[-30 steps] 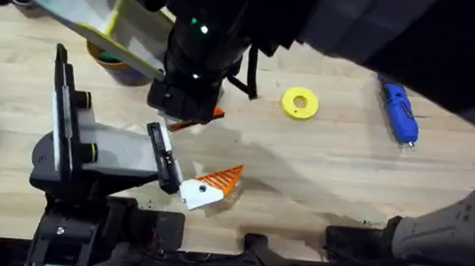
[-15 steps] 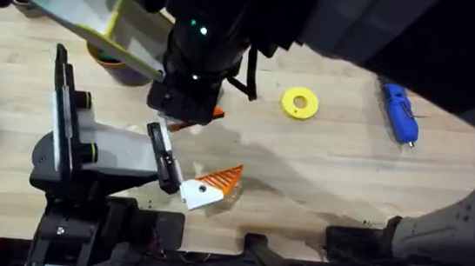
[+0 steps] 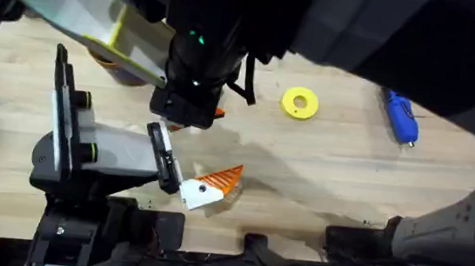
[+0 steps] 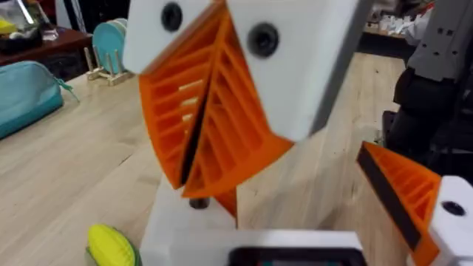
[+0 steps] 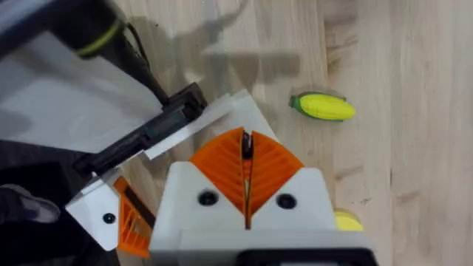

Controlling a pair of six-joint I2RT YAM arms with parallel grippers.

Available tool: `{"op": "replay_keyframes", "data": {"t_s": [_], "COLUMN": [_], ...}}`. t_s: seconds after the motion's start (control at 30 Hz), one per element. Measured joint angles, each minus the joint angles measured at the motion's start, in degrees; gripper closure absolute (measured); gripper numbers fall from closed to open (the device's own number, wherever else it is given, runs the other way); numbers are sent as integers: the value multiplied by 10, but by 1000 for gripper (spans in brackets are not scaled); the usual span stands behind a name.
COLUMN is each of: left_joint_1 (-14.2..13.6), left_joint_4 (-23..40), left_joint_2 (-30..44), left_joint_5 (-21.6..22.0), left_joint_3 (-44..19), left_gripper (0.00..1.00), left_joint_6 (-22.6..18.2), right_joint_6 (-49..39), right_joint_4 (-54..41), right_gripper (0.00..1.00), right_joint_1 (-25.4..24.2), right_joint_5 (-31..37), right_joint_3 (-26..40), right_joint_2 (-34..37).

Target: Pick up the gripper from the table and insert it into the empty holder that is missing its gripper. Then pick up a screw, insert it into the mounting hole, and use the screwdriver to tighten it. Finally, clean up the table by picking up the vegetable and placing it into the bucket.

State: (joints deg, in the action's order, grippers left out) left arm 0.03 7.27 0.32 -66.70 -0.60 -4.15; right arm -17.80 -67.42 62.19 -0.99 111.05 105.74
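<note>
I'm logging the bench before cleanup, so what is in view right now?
gripper: 1, orange with white base, near table edge, at the silver arm's end
silver arm: 1, black and silver, left side of the table
ring: 1, yellow, far middle of the table
screwdriver: 1, blue, far right of the table
corn: 1, yellow with green end, lying on bare wood
bucket: 1, ochre and dark, far left, partly hidden under an arm
bag: 1, teal, on the table
left hand: 1, white with orange pads, open
right hand: 1, white with orange pads, shut
</note>
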Motion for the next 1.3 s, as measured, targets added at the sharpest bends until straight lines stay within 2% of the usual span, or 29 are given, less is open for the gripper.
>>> {"op": "replay_keyframes", "data": {"t_s": [1.3], "left_joint_1": [0], "left_joint_4": [0], "left_joint_2": [0], "left_joint_5": [-2], "left_joint_3": [0], "left_gripper": [15], "left_joint_6": [0], "right_joint_6": [0], "right_joint_4": [6], "right_gripper": [996], "right_joint_1": [0], "right_joint_5": [-2], "right_joint_3": [-18], "right_joint_2": [0]}}
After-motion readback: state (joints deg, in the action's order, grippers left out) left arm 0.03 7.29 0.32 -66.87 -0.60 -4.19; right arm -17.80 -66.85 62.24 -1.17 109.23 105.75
